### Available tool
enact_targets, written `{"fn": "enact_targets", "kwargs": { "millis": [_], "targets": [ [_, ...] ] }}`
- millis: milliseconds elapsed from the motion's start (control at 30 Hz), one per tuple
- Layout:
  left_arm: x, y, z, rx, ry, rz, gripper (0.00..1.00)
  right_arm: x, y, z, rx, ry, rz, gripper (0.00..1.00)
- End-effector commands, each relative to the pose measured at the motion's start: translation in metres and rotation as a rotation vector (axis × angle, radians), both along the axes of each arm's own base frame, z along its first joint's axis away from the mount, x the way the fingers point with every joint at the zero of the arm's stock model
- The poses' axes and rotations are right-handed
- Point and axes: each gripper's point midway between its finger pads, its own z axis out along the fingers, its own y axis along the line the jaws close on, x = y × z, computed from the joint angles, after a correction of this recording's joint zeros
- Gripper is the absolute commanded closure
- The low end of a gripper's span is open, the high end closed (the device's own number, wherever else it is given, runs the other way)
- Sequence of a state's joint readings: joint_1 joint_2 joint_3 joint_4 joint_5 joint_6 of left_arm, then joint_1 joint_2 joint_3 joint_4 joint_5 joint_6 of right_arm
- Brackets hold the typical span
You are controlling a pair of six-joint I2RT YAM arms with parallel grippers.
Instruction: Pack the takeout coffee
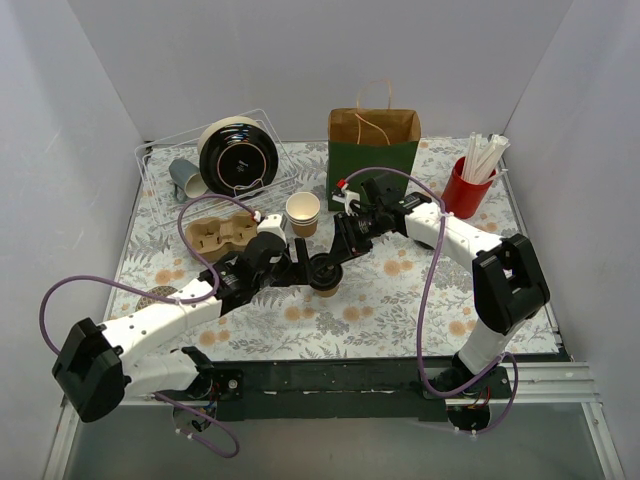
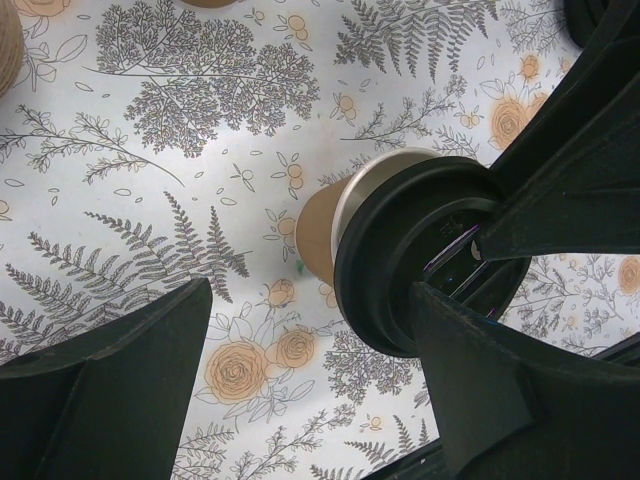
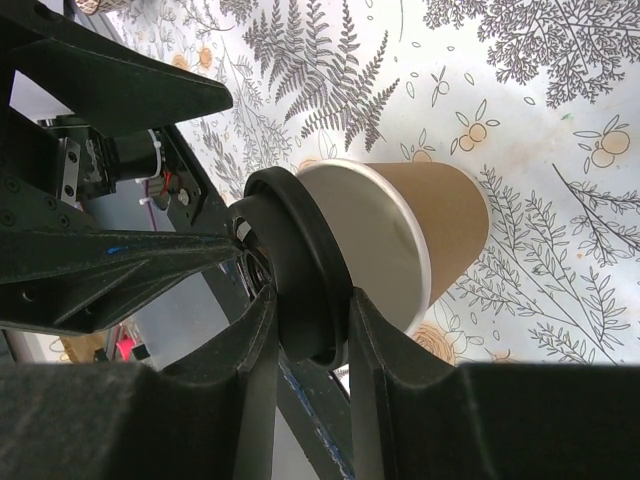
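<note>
A tan paper cup point(image 1: 326, 287) stands mid-table on the floral cloth. A black lid point(image 1: 323, 270) sits tilted at its mouth, with the cup's white rim showing beside it. My right gripper point(image 1: 336, 258) is shut on the lid's edge; in the right wrist view the fingers point(image 3: 258, 330) pinch the lid point(image 3: 300, 265) against the cup point(image 3: 455, 215). My left gripper point(image 1: 300, 270) is open beside the cup. In the left wrist view its jaws stand wide, the right finger point(image 2: 500, 400) close by the lid point(image 2: 400, 270) and the cup point(image 2: 315, 235). The green-and-brown paper bag point(image 1: 373, 160) stands open behind.
A stack of lidless tan cups point(image 1: 303, 212) and a cardboard cup carrier point(image 1: 222, 235) sit behind the left gripper. A wire rack point(image 1: 160, 160) at the back left holds a black plate and a grey mug point(image 1: 185, 178). A red cup of straws point(image 1: 467, 190) stands at the back right.
</note>
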State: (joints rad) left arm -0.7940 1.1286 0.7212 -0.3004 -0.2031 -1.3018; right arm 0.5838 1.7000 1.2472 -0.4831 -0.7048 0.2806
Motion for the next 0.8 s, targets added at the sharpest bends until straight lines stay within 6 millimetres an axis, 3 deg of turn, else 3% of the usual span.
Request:
{"fn": "enact_targets", "kwargs": {
  "millis": [0, 233, 367, 567, 667, 767],
  "targets": [
    [0.008, 0.003, 0.004, 0.011, -0.029, 0.026, 0.21, 0.004, 0.004, 0.007, 0.012, -0.019, 0.012, 0.9],
    [0.009, 0.003, -0.005, 0.031, -0.018, 0.023, 0.21, 0.006, 0.004, 0.006, 0.009, -0.018, 0.007, 0.85],
    [0.01, 0.002, -0.009, 0.039, -0.011, 0.02, 0.21, 0.008, 0.002, 0.01, 0.011, -0.025, 0.002, 0.72],
    [0.01, 0.002, -0.011, 0.046, -0.01, 0.019, 0.21, 0.009, 0.001, 0.014, 0.01, -0.036, -0.005, 0.61],
    [0.011, 0.001, -0.011, 0.047, -0.011, 0.018, 0.21, 0.01, 0.0, 0.016, 0.011, -0.042, -0.014, 0.6],
    [0.011, 0.001, -0.011, 0.047, -0.012, 0.017, 0.21, 0.012, -0.001, 0.017, 0.01, -0.051, -0.02, 0.67]
  ]
}}
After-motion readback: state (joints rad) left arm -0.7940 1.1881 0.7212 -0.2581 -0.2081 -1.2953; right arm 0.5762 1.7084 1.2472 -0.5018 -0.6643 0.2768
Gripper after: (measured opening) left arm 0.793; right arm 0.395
